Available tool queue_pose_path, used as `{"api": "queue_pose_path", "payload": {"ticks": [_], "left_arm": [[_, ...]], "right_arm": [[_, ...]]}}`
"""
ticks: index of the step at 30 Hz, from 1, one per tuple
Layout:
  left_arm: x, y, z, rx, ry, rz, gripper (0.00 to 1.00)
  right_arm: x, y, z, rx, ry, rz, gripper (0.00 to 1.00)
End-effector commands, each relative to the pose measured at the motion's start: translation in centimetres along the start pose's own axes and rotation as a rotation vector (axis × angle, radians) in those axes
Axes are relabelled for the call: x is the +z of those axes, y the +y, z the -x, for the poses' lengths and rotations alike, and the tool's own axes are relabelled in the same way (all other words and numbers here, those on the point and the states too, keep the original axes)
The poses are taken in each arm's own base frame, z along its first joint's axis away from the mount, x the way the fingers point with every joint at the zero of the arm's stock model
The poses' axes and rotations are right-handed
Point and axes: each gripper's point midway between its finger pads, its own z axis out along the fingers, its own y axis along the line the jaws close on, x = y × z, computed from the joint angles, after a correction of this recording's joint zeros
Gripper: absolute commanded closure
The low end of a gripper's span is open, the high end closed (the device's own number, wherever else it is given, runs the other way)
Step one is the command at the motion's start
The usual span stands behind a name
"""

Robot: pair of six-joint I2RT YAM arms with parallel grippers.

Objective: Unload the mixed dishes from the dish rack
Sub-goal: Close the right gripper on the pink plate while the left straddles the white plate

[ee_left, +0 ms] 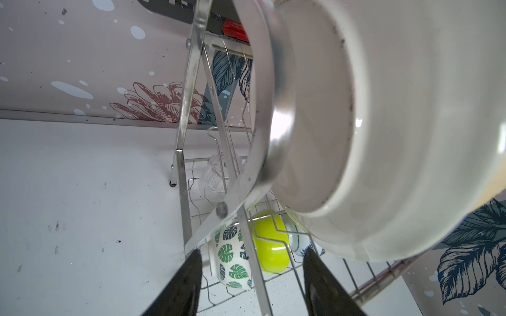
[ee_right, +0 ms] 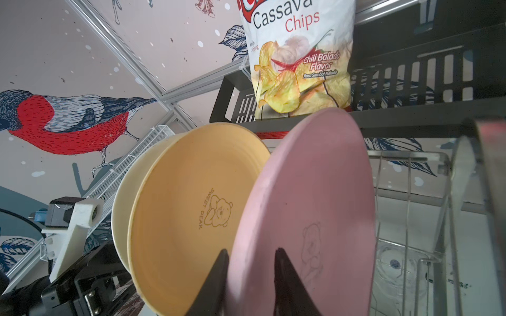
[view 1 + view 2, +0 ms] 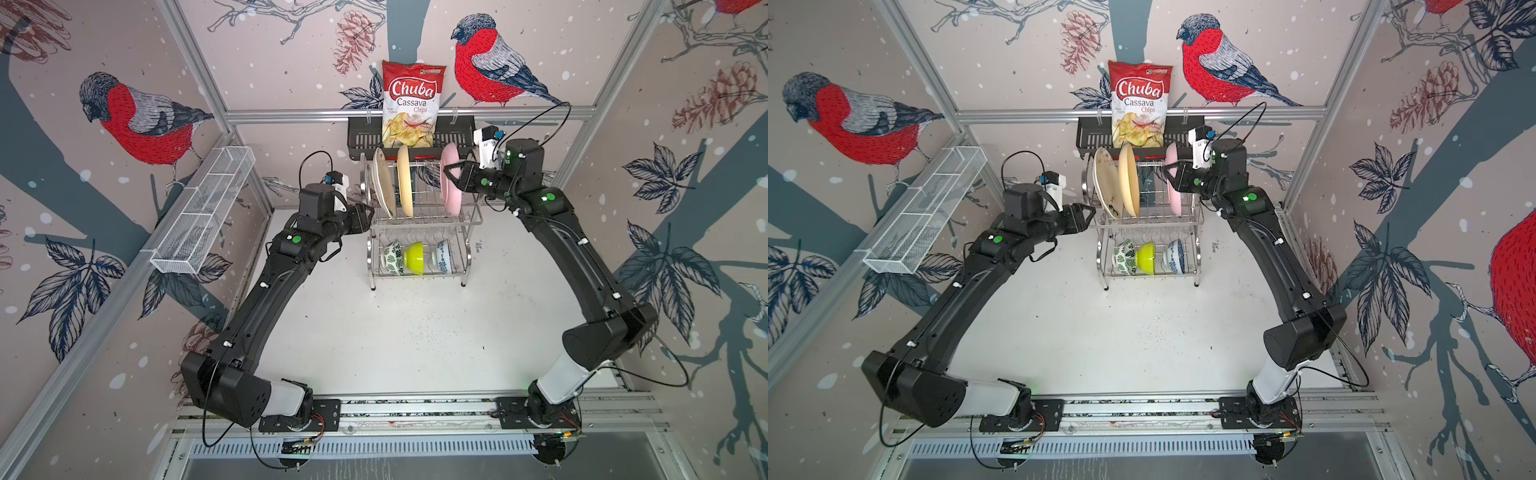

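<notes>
The dish rack (image 3: pixel 471 216) is standing at the back of the bench (image 3: pixel 395 332). The pink plate (image 3: pixel 452 201) is standing on edge at the upper tier's right end, its rim lying between the fingers of your right tool (image 2: pixel 251 249). I cannot confirm that it is clamping. Your left tool (image 1: pixel 252 249) is hanging apart and empty. The chips bag (image 3: pixel 411 104) is reading "Chuba Cassava Chips", and the yellow plate (image 2: pixel 191 205) "SWEET BEAR".

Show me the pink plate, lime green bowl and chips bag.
pink plate (image 2: pixel 315 191): right wrist view, flat face.
lime green bowl (image 3: pixel 414 258): in a top view, green body.
chips bag (image 3: pixel 411 95): in a top view, printed front.
</notes>
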Motion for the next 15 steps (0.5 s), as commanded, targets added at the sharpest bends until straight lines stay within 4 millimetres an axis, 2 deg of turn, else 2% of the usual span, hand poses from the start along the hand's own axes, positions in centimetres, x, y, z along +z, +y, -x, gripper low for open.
{"api": "queue_pose_path", "payload": {"ticks": [1,8,15], "left_arm": [[0.17,-0.27,0.15,0.008,-0.01,-0.016,0.42],[0.42,-0.22,0.02,0.007,-0.004,-0.017,0.42],[0.7,-0.05,-0.33,0.002,0.006,-0.017,0.42]], "right_arm": [[0.14,0.27,0.31,0.002,-0.014,0.015,0.74],[0.35,-0.07,-0.15,0.009,-0.008,0.009,0.83],[0.03,0.13,0.2,0.006,-0.021,0.004,0.87]]}}
